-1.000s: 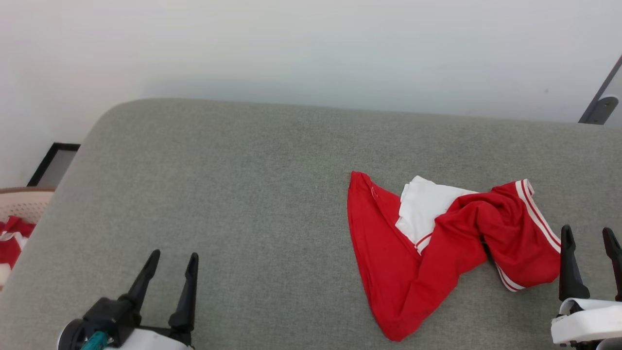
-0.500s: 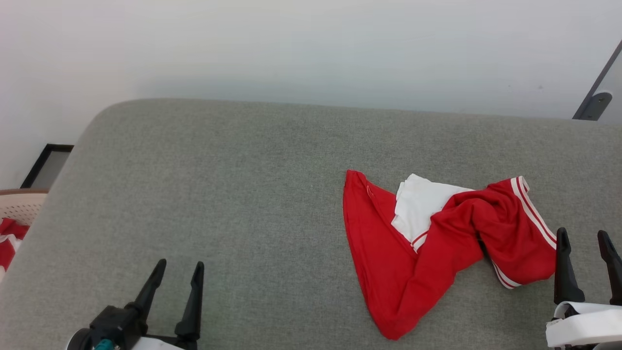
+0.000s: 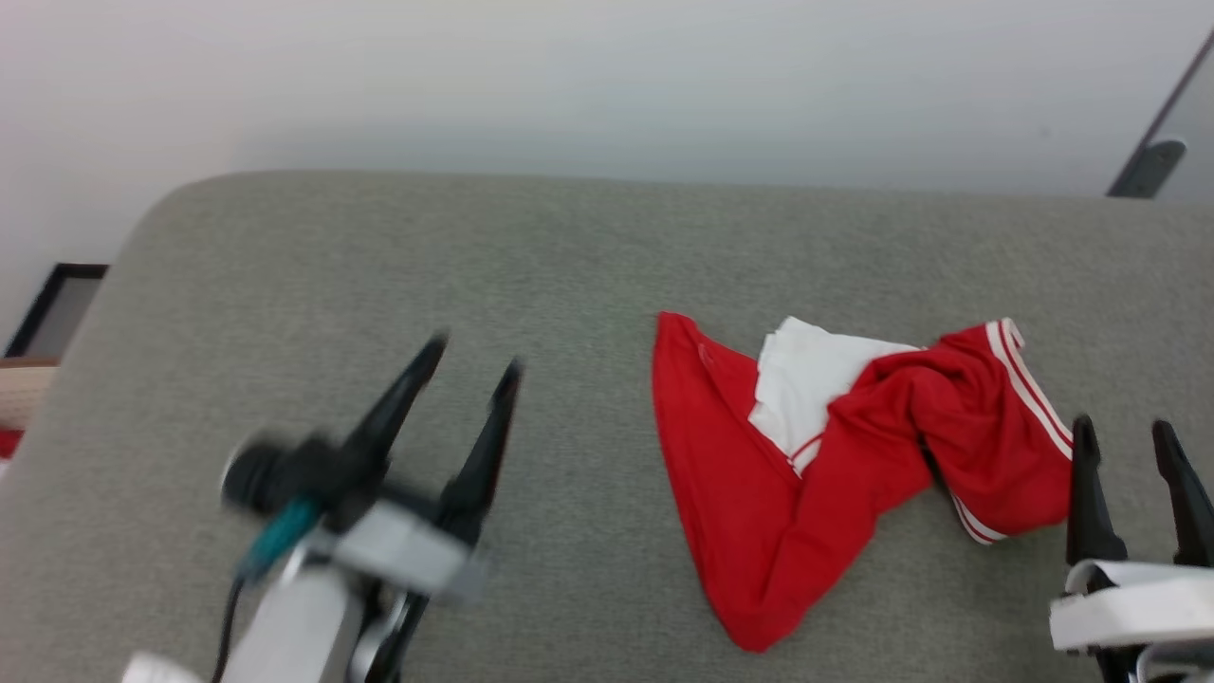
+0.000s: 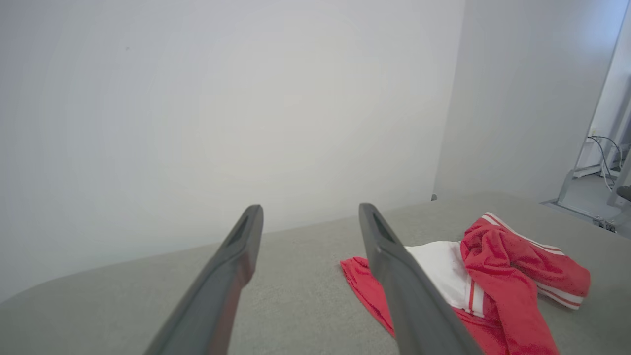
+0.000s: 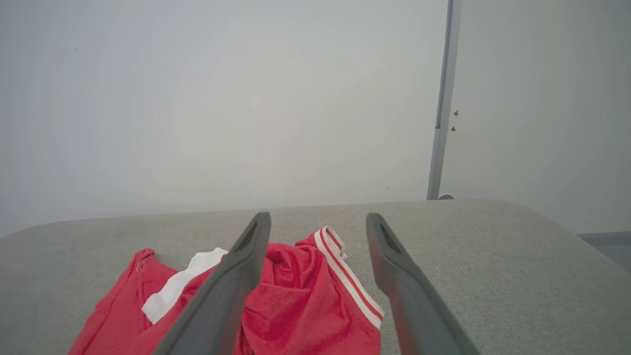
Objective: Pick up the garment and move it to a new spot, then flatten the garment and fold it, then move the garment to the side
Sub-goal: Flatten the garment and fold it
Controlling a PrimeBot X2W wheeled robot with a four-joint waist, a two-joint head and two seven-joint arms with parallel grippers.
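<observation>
Our left gripper [image 3: 478, 351] has swung up and forward from the near edge, fingers spread and empty, blurred by motion. We judge the reach for the pickup has begun. The garment [image 3: 749, 493] lies crumpled on the right of the grey surface [image 3: 569, 247] — untouched. Our right gripper [image 3: 1123, 425] waits, spread, just beside the striped trim.

Grey fabric-topped counter [image 3: 569, 247], rounded corners. Crumpled red-and-white garment [image 3: 740, 493] lies on its right half.
</observation>
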